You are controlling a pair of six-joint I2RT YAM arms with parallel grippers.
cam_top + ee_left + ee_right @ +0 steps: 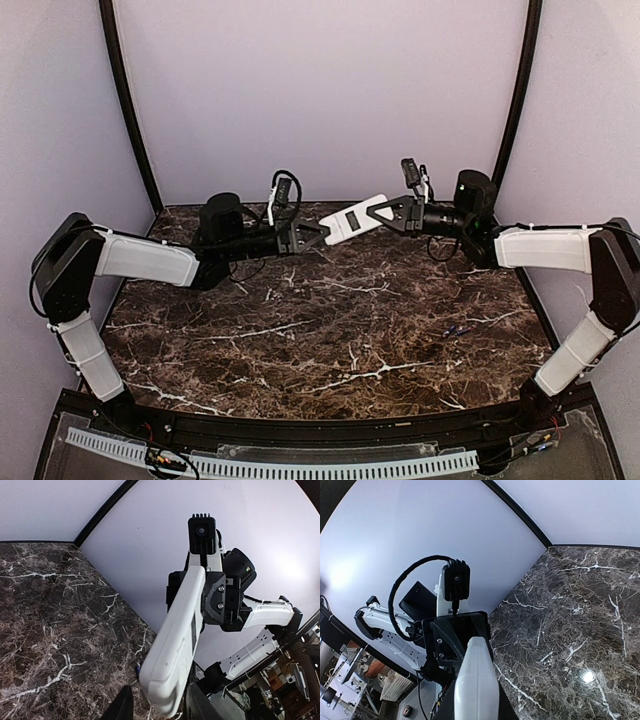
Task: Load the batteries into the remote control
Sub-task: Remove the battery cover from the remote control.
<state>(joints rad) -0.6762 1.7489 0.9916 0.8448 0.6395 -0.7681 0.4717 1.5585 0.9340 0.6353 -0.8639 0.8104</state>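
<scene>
1. the remote control (pixel 355 218) was held up in the air over the far part of the table (pixel 300 340), lying nearly level between the two grippers, its right end slightly farther and higher.
2. in the top view its plain white side faced up, with a small dark rectangular mark near its middle; no red face or buttons showed in any view.
3. the right gripper (pixel 387 213) was clamped on the right end of the remote control; in the left wrist view one dark finger (pixel 217 597) pressed flat against the white side, with the other finger behind the body.
4. the left gripper (pixel 318 232) met the left end of the remote control. in its own wrist view its fingers (pixel 122 707) stood on either side of that rounded end, with a thin gap showing on one side, so i could not tell whether the jaws were pressing on it or merely around it.
5. in the right wrist view the remote control ran away from the camera as a narrow white bar, its far end against the dark face of the left gripper.
6. the batteries (pixel 455 330) lay on the table right of the middle, nearer than both grippers and well apart from the remote control; they were tiny dark bluish shapes close together, too small to count surely.
7. the table was dark brown marble with white veins, with pale lilac walls on the left, right and far sides.
</scene>
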